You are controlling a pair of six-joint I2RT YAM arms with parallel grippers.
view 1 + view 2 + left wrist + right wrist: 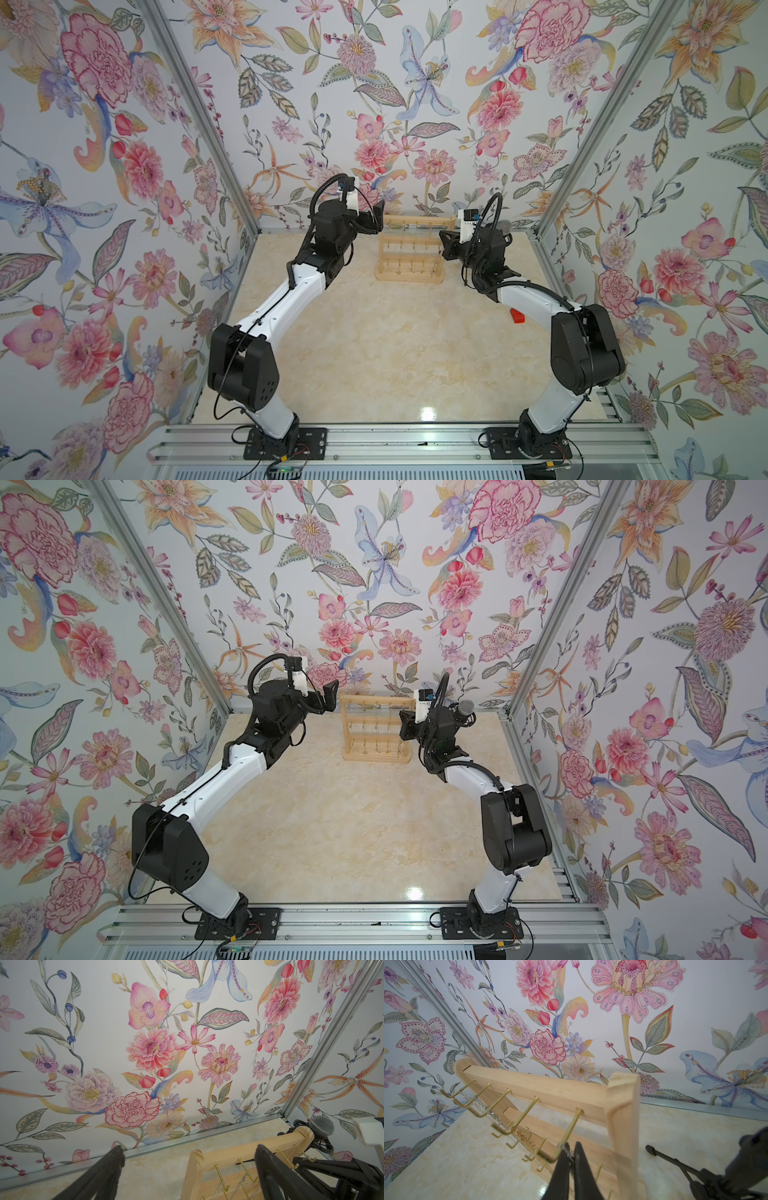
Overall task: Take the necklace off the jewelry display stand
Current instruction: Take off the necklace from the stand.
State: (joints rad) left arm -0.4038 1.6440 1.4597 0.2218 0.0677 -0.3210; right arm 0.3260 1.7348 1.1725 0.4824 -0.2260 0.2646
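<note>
The jewelry display stand [415, 219] [374, 699] is light wood with brass hooks and stands at the back of the table between both arms. In the right wrist view my right gripper [572, 1143] is shut on the necklace [566, 1150]. The necklace is a thin silver chain that still hangs over the nearest hook of the stand's top bar [560, 1093], close to the right post. My left gripper [189, 1147] is open and holds nothing. It hovers higher than the top of the stand's left post [197, 1167]. In both top views the two grippers [376, 214] [444, 245] flank the stand.
Other silver and gold chains [525, 1138] hang on the stand's remaining hooks. A black microphone [321, 1126] [465, 707] on a tripod [664, 1157] stands just behind the right arm. A small red object [517, 316] lies by the right arm. Floral walls close in on three sides.
</note>
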